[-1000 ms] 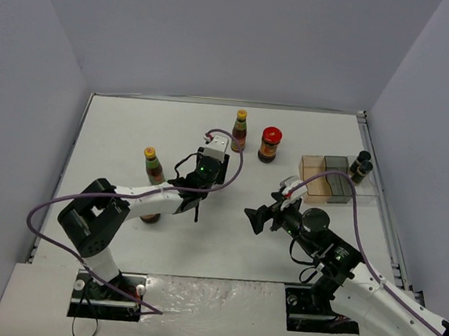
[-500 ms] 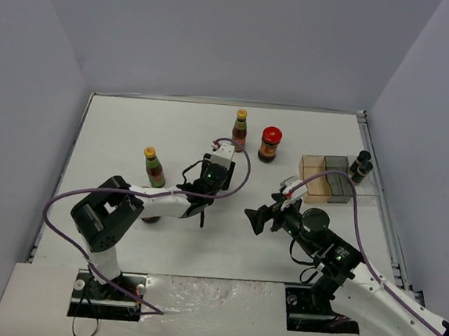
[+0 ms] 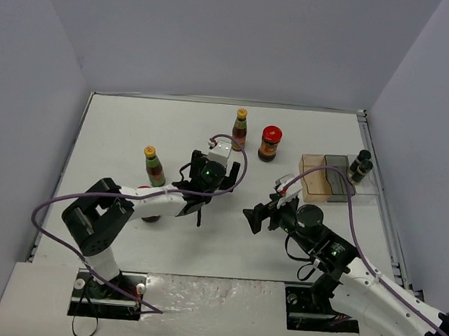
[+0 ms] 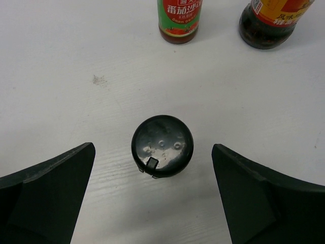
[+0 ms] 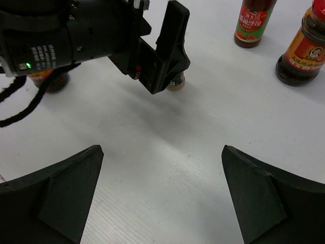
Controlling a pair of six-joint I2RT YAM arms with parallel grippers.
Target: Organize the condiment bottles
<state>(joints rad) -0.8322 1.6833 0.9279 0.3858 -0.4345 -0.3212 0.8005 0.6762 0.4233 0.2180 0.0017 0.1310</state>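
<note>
glossy black plastic shaker cap (image 4: 162, 146), matt white table (image 4: 66, 61), shiny glass jar (image 4: 268, 31)

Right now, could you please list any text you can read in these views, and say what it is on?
"番茄沙司": label of the slim bottle.
"风味", then cut off: label of the squat jar.
White print on the left arm: too small to read.

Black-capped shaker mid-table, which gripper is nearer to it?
Left. The left gripper hangs directly above the shaker, fingers open on either side; the right gripper sits off to its right, apart.
</note>
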